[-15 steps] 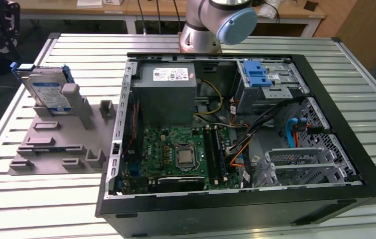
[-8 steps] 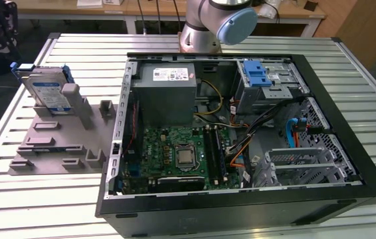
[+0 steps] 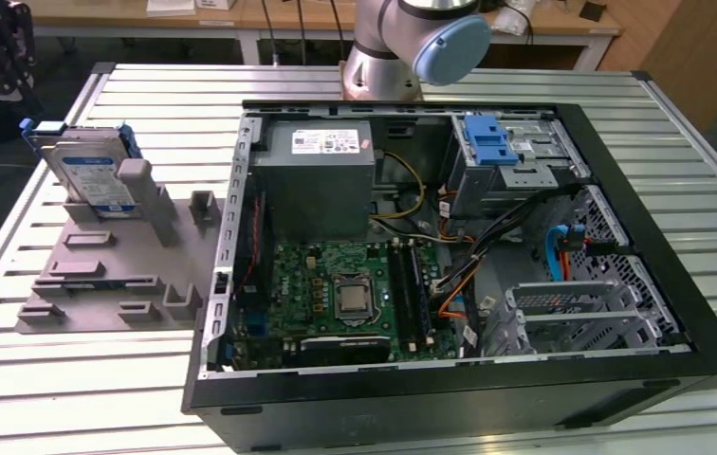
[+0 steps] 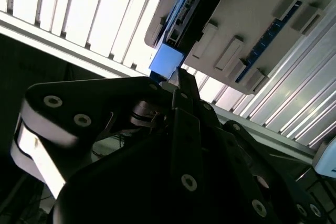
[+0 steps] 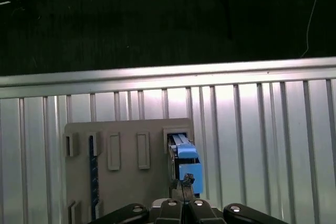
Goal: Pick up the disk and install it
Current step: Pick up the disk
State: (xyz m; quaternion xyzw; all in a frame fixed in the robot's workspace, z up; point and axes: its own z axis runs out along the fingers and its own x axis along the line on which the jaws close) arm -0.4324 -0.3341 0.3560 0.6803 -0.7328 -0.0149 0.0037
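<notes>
The fingers (image 5: 185,181) look pressed together, holding nothing, and hang over the disk (image 5: 181,153). It stands on edge in the grey holder (image 3: 105,275) on the table (image 3: 29,379), apparently straight below them.

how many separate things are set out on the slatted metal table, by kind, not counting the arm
silver hard drive in a blue plastic carrier, standing upright in the holder: 1
grey plastic slotted holder: 1
open black computer tower case: 1
dark blue memory stick, standing in the holder: 1
total: 4
</notes>
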